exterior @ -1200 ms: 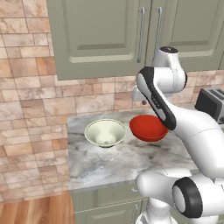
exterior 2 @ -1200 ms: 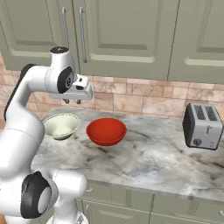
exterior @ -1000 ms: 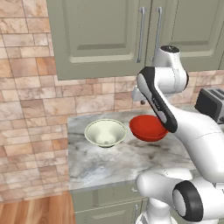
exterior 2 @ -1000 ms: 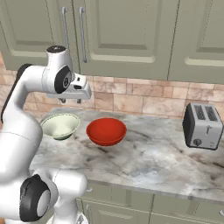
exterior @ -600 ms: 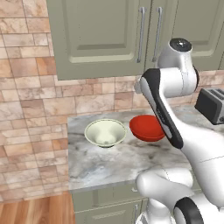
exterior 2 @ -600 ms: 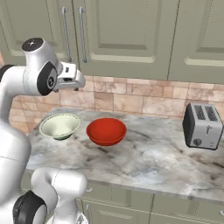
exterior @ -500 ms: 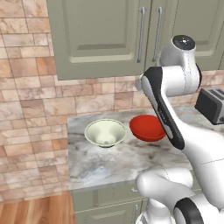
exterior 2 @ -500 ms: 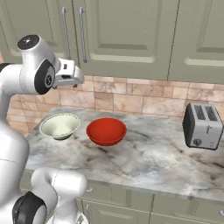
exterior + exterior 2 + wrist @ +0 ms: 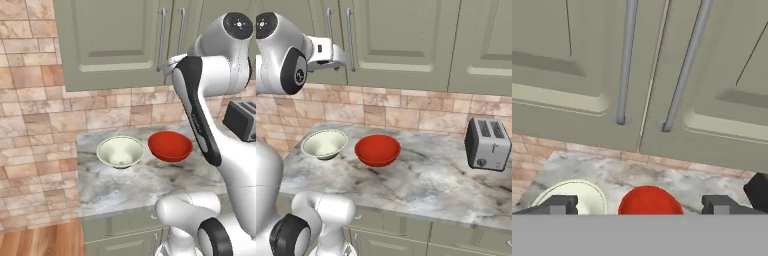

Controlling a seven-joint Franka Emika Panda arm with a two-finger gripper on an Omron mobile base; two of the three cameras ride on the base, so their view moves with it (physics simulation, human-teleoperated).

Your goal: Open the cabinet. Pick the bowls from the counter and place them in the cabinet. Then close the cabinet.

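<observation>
The arm stood raised high, its upper link sloping up from the base and its wrist bent forward so that the hand reached level toward the wall cabinet (image 9: 115, 45). The gripper (image 9: 640, 205) pointed at the seam between the two closed doors, up near the lower ends of the two long silver handles (image 9: 626, 60). From the right base view the hand (image 9: 326, 52) sat just in front of those handles, close to them, though I could not tell whether it touched either one. Its two dark fingertips (image 9: 557, 205) stood wide apart, with nothing between them.

Both doors of the cabinet were shut, their raised panels flush, and the handles ran straight down either side of the middle seam.

Below, on the marbled counter (image 9: 446, 185), the two bowls sat side by side, near each other a little out from the brick wall (image 9: 35, 125). The cream bowl (image 9: 120, 151) was on the left and the red bowl (image 9: 170, 145) just beside it on the right; both were upright and well below the hand. Looking along the gripper, the cream bowl (image 9: 574, 195) and the red bowl (image 9: 649, 201) showed under the cabinet's lower edge. A silver toaster (image 9: 487, 144) stood well apart from them at the far right of the counter.
</observation>
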